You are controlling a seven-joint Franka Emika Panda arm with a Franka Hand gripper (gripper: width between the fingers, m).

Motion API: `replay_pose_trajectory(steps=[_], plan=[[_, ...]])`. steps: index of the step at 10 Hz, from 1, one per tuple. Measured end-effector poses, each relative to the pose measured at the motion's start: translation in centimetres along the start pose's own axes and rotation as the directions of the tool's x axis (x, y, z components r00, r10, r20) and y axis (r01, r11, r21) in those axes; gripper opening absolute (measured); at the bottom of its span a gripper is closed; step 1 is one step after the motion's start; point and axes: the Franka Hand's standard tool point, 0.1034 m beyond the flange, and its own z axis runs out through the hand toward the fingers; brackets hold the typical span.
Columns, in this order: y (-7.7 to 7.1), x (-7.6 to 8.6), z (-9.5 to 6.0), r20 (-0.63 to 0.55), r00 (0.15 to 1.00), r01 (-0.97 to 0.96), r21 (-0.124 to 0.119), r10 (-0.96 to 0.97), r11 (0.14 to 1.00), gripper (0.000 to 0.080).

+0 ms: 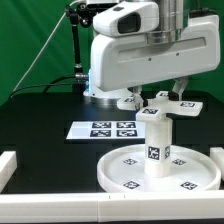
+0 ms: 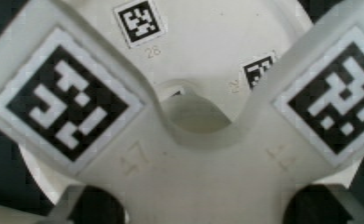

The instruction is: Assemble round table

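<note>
Nearest the wrist lens, two dark fingertips (image 2: 90, 205) stand spread wide. The claw (image 2: 205, 205) holds the white plastic four-lobed cross piece (image 2: 197, 140), which hangs above the black table (image 1: 40, 120). Below, the short thick white cylinder (image 1: 158, 145) stands upright on the hub of the large rimmed white round disc (image 1: 115, 170). The marker board (image 1: 103, 128) lies towards the exterior view's left. The fingertips, I judge, straddle the cross piece's centre. From outside the claw shows in part below the arm's body.
</note>
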Motion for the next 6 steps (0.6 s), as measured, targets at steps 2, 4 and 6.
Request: replay_pose_trajectory(steps=[2, 4, 6], plan=[[0.09, -0.10, 0.64, 0.006, 1.000, -0.001, 0.000, 0.001, 1.000, 0.0442], [0.16, -0.05, 0.67, 0.001, 1.000, -0.002, 0.003, 0.002, 1.000, 0.0442], [0.61, 0.10, 0.62, -0.012, 1.000, 0.019, 0.003, -0.019, 1.000, 0.0442]])
